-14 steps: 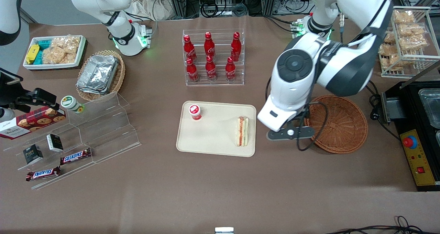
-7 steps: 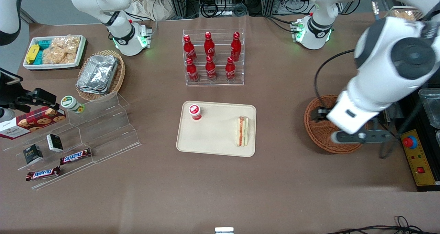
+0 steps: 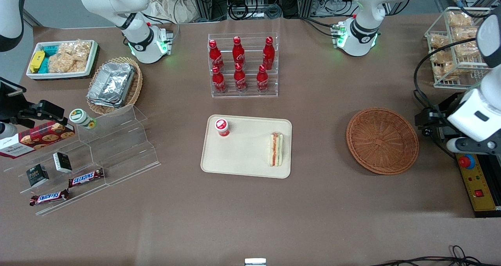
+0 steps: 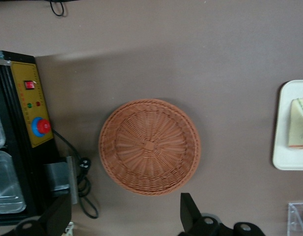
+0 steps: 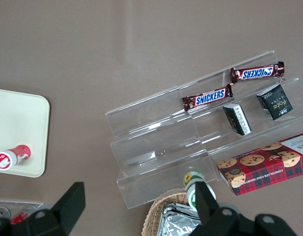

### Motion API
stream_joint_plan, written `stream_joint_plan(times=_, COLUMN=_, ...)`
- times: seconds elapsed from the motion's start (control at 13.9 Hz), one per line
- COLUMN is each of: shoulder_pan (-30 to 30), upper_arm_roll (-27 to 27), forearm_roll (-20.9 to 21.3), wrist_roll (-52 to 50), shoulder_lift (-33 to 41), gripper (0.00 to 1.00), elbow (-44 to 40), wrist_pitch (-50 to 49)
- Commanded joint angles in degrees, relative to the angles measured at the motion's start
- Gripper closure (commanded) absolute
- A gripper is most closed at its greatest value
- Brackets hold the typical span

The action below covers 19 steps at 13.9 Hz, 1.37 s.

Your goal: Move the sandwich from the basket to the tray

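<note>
With the sandwich (image 3: 276, 149) lying on the tray (image 3: 242, 162) and the basket (image 3: 382, 140) bare, placing looks done; pincer (image 4: 123, 216) spread wide, holding nothing, high above the bench (image 3: 250, 211) near the basket; only parking left.

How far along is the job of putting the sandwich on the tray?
It looks done. The triangular beige sandwich lies on the flat cream plastic tray, and the round reddish-brown wicker basket holds nothing. The left arm's tool is open, holds nothing, and sits high above the table near the basket. Nothing seems left.
</note>
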<state>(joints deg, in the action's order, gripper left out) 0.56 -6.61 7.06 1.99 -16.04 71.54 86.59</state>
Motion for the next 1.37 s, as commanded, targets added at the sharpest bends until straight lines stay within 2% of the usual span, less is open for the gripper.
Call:
stream_joint_plan(times=0.0, shoulder_pan=-2.4, upper_arm_roll=4.4, forearm_roll=-1.6, wrist_roll=3.9, shoulder_lift=2.9, gripper=0.0, elbow=2.3, wrist_pitch=-0.5)
stream_joint_plan(times=0.5, shoulder_pan=-2.3, upper_arm_roll=4.5, forearm_roll=-1.8, wrist_roll=3.8, shoulder_lift=3.7, gripper=0.0, elbow=2.6, wrist_pitch=-0.3)
stream_joint_plan(times=0.65, shoulder_pan=-2.4, upper_arm_roll=4.5, forearm_roll=-5.0, wrist_roll=0.5, shoulder_lift=4.9, gripper=0.0, elbow=2.8, wrist_pitch=-0.8)
stream_joint_plan(times=1.08, shoulder_pan=-2.3, upper_arm_roll=4.5, forearm_roll=-5.9, wrist_roll=-0.1, shoulder_lift=12.3, gripper=0.0, elbow=14.4, wrist_pitch=3.0)
stream_joint_plan(times=1.3, shoulder_pan=-1.9, upper_arm_roll=4.5, forearm_roll=-6.0, wrist_roll=0.1, shoulder_lift=11.7, gripper=0.0, elbow=12.6, wrist_pitch=2.1)
